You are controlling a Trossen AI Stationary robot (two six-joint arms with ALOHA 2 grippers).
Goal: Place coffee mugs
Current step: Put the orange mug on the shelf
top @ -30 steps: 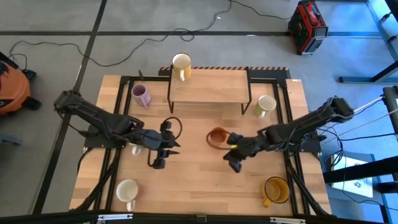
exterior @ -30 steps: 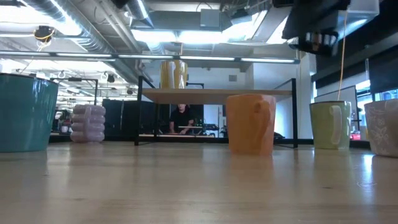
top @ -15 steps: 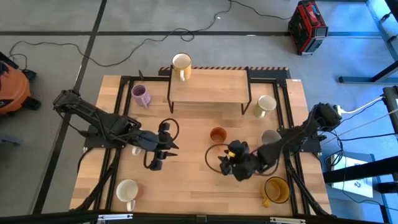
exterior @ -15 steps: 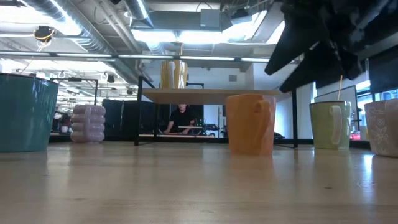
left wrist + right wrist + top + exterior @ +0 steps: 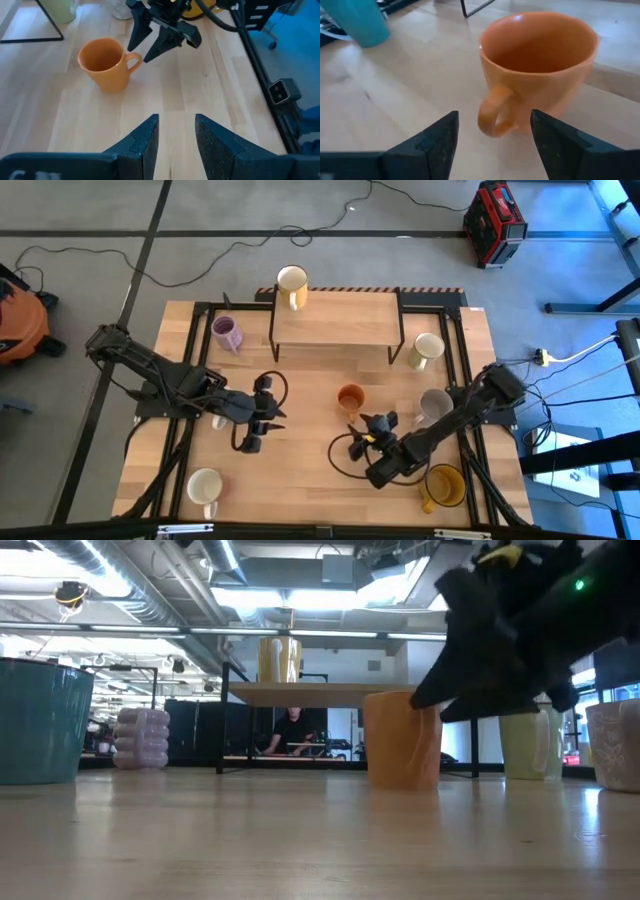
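Orange mug (image 5: 538,70): upright, untouched.
Right gripper (image 5: 372,427): you lowered and turned it beside the mug; jaws wide, lined on handle.
Left gripper (image 5: 266,418): idle, open.
Meaning: grasp next.

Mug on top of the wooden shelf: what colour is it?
Yellow ceramic mug, pale inside; the high view shows it best.

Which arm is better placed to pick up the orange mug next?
Right. The right gripper is open just beside the orange mug, facing its handle. The left gripper sits farther off.
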